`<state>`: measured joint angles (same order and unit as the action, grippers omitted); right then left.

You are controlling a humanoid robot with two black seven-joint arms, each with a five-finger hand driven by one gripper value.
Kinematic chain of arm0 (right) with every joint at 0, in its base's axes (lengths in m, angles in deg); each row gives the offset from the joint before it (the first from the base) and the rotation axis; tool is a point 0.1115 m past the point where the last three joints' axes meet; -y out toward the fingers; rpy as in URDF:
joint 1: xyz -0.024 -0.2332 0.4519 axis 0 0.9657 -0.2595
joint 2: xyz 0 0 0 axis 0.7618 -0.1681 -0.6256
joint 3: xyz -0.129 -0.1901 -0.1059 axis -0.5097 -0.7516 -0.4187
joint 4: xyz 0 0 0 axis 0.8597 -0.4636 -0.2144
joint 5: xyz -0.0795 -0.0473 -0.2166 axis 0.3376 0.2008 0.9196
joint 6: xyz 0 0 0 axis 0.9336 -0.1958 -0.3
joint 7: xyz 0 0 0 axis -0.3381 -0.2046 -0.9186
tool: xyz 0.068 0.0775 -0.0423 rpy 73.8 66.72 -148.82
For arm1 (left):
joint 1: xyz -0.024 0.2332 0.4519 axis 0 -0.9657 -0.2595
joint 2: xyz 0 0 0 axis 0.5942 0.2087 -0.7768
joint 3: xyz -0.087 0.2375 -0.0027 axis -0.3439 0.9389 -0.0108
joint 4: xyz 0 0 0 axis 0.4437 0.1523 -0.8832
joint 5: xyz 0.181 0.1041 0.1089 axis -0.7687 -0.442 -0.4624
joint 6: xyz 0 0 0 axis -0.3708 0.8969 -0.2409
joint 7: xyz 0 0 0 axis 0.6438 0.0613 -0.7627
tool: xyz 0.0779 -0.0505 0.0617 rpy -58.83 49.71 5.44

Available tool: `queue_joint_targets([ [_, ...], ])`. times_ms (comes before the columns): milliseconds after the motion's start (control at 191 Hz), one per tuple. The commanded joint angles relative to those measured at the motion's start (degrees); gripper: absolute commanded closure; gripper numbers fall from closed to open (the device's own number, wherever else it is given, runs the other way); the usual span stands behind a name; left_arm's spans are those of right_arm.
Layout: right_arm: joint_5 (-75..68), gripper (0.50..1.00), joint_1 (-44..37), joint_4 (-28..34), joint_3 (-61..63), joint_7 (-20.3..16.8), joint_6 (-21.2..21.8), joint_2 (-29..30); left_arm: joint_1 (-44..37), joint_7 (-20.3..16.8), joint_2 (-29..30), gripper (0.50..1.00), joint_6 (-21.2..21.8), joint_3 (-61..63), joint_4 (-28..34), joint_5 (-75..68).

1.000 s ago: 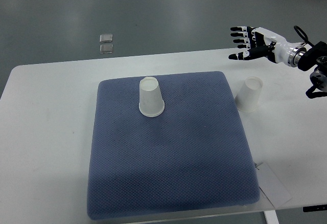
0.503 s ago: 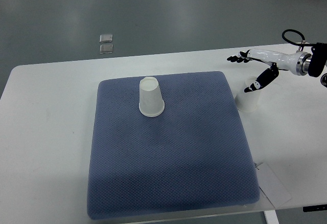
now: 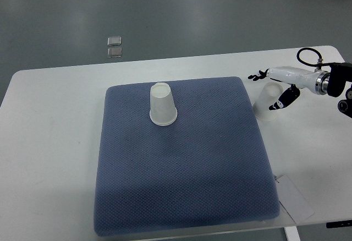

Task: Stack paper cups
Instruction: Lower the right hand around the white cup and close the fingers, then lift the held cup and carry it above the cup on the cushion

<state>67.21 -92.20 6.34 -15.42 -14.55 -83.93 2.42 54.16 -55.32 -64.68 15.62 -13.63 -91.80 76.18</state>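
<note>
Because stacking needed a grip, the right hand (image 3: 273,91), fingers apart, bracketed the cup (image 3: 267,103) at three o'clock of the mat (image 3: 181,180).

White paper cups (image 3: 163,110) (image 3: 267,102); textured blue-grey mat (image 3: 184,164); white table (image 3: 49,142); white, black-tipped robot hand (image 3: 273,87).
</note>
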Motion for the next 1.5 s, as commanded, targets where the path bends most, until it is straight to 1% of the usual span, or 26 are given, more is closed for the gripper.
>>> queue_joint_targets([
  [0, 0.8, 0.638, 0.1, -0.9, -0.4, 0.0, 0.0, 0.1, 0.0, 0.0, 0.0, 0.5, 0.0, 0.0, 0.0, 0.0],
  [21, 1.1, 0.644, 0.1, -1.2, -0.5, 0.0, 0.0, 0.2, -0.1, 0.0, 0.0, 0.5, 0.0, 0.0, 0.1, 0.0],
  [293, 2.2, 0.646, 0.1, -4.4, -1.5, 0.0, -0.3, 1.1, -0.1, 0.0, 0.0, 0.5, 0.0, 0.0, 0.1, 0.0],
  [424, 2.3, 0.646, 0.1, -4.8, -1.9, 0.0, -0.8, 1.3, 0.0, 0.0, 0.0, 0.5, 0.0, 0.0, 0.1, 0.0],
  [607, 2.3, 0.668, 0.1, -5.7, -2.5, 0.0, -1.4, 1.9, 0.0, 0.0, 0.0, 0.5, 0.0, 0.0, 0.0, 0.0],
  [723, 2.3, 0.695, 0.1, -6.0, -2.6, 0.0, -1.4, 2.1, 0.0, 0.0, 0.0, 0.5, 0.0, 0.0, 0.1, 0.0],
  [817, 2.3, 0.705, 0.1, -6.8, -2.6, 0.0, -1.4, 2.4, 0.0, 0.0, 0.0, 0.5, 0.0, 0.0, 0.0, 0.0],
  [874, 2.2, 0.728, 0.0, -7.5, -2.6, 0.0, -1.4, 2.5, 0.0, 0.0, 0.0, 0.5, 0.0, 0.0, 0.0, 0.0],
  [995, 2.2, 0.748, 0.0, -8.5, -2.6, 0.1, -1.4, 2.7, 0.0, 0.0, 0.0, 0.5, 0.0, 0.0, 0.0, 0.0],
  [1073, 2.3, 0.809, -0.1, -8.6, -2.7, 0.1, -1.4, 2.7, 0.0, 0.0, 0.0, 0.5, 0.0, 0.0, 0.0, 0.0],
  [1084, 2.3, 0.81, -0.1, -8.6, -2.7, 0.1, -1.4, 2.7, 0.0, 0.0, 0.0, 0.5, 0.0, 0.0, 0.0, 0.0],
  [1126, 2.2, 0.836, -0.2, -8.6, -2.7, 0.1, -1.4, 2.7, -0.1, 0.0, 0.0, 0.5, 0.0, -0.1, 0.0, 0.0],
  [1131, 2.2, 0.846, -0.3, -8.6, -2.7, 0.1, -1.4, 2.7, 0.0, 0.0, 0.0, 0.5, 0.0, -0.1, 0.0, 0.0],
  [1168, 2.2, 0.871, -0.3, -8.6, -2.7, 0.1, -1.4, 2.6, 0.0, 0.0, 0.0, 0.5, 0.0, 0.0, 0.0, 0.0],
  [1173, 2.2, 0.881, -0.3, -8.6, -2.7, 0.1, -1.4, 2.6, 0.0, 0.0, 0.0, 0.5, 0.0, 0.0, 0.0, 0.0],
  [1183, 2.2, 0.881, -0.3, -8.6, -2.7, 0.1, -1.4, 2.6, 0.0, 0.0, 0.0, 0.5, 0.0, 0.0, 0.0, 0.0],
  [1230, 2.3, 0.916, -0.9, -8.6, -2.7, 0.1, -1.4, 2.6, 0.0, 0.0, 0.0, 0.5, 0.0, -0.1, 0.0, 0.0],
  [1257, 2.2, 0.922, -1.2, -8.6, -2.7, 0.1, -1.4, 2.6, 0.0, 0.0, 0.0, 0.5, 0.0, 0.0, 0.0, 0.0],
  [1293, 2.2, 0.948, -1.9, -8.5, -2.7, 0.1, -1.2, 2.4, 0.0, 0.0, 0.0, 0.5, 0.0, 0.0, 0.1, 0.0],
  [1366, 2.2, 0.951, -2.8, -8.5, -2.6, 0.2, -1.0, 2.1, 0.0, 0.0, 0.0, 0.5, 0.0, 0.0, 0.0, 0.0],
  [1492, 1.8, 0.948, -7.0, -7.9, -2.5, 0.9, -0.5, 1.7, 0.0, 0.0, 0.0, 0.5, 0.0, 0.0, 0.0, 0.0],
])
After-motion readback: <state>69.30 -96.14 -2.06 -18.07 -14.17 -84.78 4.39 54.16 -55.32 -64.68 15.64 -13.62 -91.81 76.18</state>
